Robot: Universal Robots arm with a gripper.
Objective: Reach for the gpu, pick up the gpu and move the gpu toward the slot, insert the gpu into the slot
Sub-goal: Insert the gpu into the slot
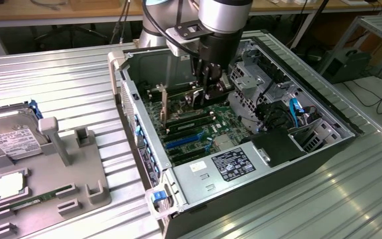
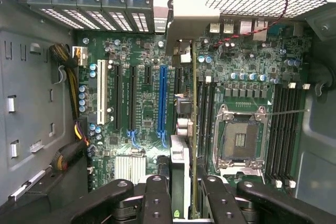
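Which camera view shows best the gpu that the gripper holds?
The exterior view: the gpu stands on edge over the motherboard, held by the gripper. The wrist view gives just its thin edge between the fingers.

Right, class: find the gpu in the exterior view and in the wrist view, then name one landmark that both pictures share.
Exterior view: the gpu stands on edge inside the open computer case, over the motherboard, gripped by the gripper.
Wrist view: the gpu is seen edge-on between the gripper's fingers, running out over the board.
Shared landmark: the blue slot on the motherboard.
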